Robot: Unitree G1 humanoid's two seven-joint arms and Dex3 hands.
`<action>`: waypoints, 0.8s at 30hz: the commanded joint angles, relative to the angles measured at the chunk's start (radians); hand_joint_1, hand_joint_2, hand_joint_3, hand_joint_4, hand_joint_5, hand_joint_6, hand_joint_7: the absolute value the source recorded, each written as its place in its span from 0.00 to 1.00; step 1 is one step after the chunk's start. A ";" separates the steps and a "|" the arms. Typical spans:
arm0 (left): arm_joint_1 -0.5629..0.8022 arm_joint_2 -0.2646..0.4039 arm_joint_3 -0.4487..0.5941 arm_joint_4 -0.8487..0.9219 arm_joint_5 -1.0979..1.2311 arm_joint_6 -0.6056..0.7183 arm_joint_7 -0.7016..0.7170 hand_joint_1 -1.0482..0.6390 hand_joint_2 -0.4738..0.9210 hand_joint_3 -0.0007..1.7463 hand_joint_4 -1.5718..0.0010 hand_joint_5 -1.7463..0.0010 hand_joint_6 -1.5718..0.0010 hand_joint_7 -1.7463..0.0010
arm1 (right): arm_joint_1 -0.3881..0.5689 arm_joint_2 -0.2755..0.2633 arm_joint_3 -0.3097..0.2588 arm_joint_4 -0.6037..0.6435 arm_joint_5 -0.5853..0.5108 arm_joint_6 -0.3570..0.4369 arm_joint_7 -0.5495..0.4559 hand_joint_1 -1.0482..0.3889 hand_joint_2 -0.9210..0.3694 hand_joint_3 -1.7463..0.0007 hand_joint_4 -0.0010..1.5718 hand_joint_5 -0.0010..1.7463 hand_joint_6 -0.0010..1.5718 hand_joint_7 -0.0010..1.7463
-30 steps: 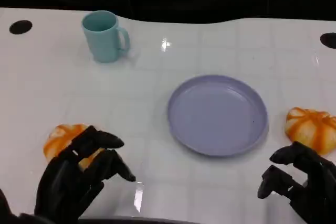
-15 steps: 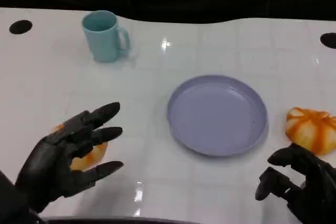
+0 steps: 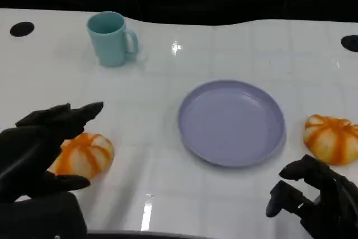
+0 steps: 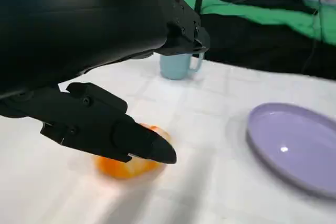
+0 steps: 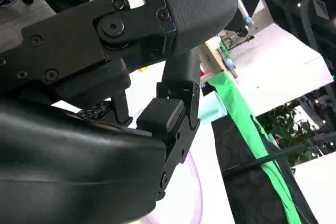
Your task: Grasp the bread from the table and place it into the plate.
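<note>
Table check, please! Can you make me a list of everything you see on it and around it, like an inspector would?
Surface: white table, glossy, with faint grid lines.
Job's things: bread by the left hand; second bread right of the plate; purple plate, nothing on it.
Clutter: teal mug, upright, far left.
Hands: left hand open above the bread, not gripping; right hand curled, holding nothing.
Cables: thin dark ones beyond the table.
Surroundings: green cloth beyond the table.

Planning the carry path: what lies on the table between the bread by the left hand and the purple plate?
Only bare white table, seen in the head view, separates the bread by the left hand from the plate.
</note>
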 commanded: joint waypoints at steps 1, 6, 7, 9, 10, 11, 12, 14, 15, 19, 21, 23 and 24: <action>-0.025 0.069 -0.033 -0.051 0.071 0.088 -0.078 0.41 0.92 0.00 1.00 0.99 0.91 1.00 | 0.010 0.000 -0.003 -0.015 0.010 -0.004 0.001 0.37 0.00 0.88 0.47 0.86 0.53 0.52; -0.076 0.119 -0.088 -0.028 0.132 0.140 -0.138 0.42 0.91 0.00 1.00 1.00 0.92 1.00 | 0.020 -0.001 -0.001 -0.035 0.011 0.012 -0.014 0.37 0.00 0.88 0.48 0.85 0.54 0.52; -0.088 0.123 -0.102 -0.013 0.141 0.146 -0.140 0.41 0.91 0.00 1.00 1.00 0.92 1.00 | 0.022 -0.001 -0.001 -0.037 0.011 0.013 -0.014 0.37 0.00 0.88 0.48 0.85 0.54 0.52; -0.111 0.126 -0.126 0.023 0.150 0.151 -0.137 0.42 0.91 0.00 0.99 0.99 0.92 1.00 | 0.023 0.000 -0.002 -0.037 0.013 0.013 -0.011 0.37 0.00 0.88 0.48 0.85 0.54 0.52; -0.125 0.126 -0.138 0.048 0.150 0.149 -0.130 0.43 0.91 0.00 0.99 0.99 0.91 1.00 | 0.022 0.000 -0.002 -0.035 0.014 0.012 -0.009 0.37 0.00 0.89 0.48 0.85 0.54 0.52; -0.142 0.125 -0.152 0.075 0.152 0.150 -0.128 0.43 0.90 0.00 0.98 0.99 0.91 1.00 | 0.022 0.001 -0.002 -0.035 0.014 0.011 -0.009 0.37 0.00 0.89 0.47 0.85 0.53 0.51; -0.153 0.125 -0.163 0.093 0.152 0.152 -0.126 0.43 0.90 0.00 0.98 0.99 0.91 1.00 | 0.023 0.001 -0.002 -0.035 0.014 0.011 -0.009 0.37 0.00 0.89 0.47 0.85 0.54 0.51; -0.184 0.120 -0.188 0.143 0.151 0.153 -0.123 0.43 0.91 0.00 0.98 0.99 0.92 1.00 | 0.025 0.001 -0.001 -0.042 0.016 0.017 -0.014 0.37 0.00 0.89 0.47 0.85 0.54 0.51; -0.201 0.116 -0.201 0.170 0.148 0.156 -0.125 0.42 0.91 0.00 0.99 0.99 0.92 1.00 | 0.026 0.000 -0.001 -0.044 0.015 0.018 -0.016 0.37 0.00 0.89 0.47 0.85 0.54 0.51; -0.266 0.101 -0.249 0.267 0.147 0.168 -0.119 0.40 0.92 0.00 0.99 1.00 0.93 1.00 | 0.025 -0.008 0.000 -0.051 0.020 0.033 -0.012 0.37 0.00 0.89 0.46 0.85 0.54 0.52; -0.294 0.095 -0.274 0.311 0.158 0.169 -0.105 0.41 0.91 0.00 0.99 1.00 0.94 1.00 | 0.023 -0.010 -0.001 -0.051 0.021 0.035 -0.010 0.36 0.00 0.89 0.46 0.85 0.54 0.53; -0.312 0.094 -0.296 0.340 0.167 0.165 -0.090 0.41 0.91 0.00 0.99 1.00 0.94 1.00 | 0.022 -0.010 -0.002 -0.051 0.021 0.036 -0.012 0.36 0.00 0.89 0.46 0.85 0.54 0.53; -0.316 0.095 -0.301 0.347 0.168 0.164 -0.085 0.42 0.91 0.00 0.99 1.00 0.94 1.00 | 0.022 -0.010 -0.002 -0.051 0.021 0.037 -0.013 0.36 0.00 0.89 0.46 0.85 0.54 0.53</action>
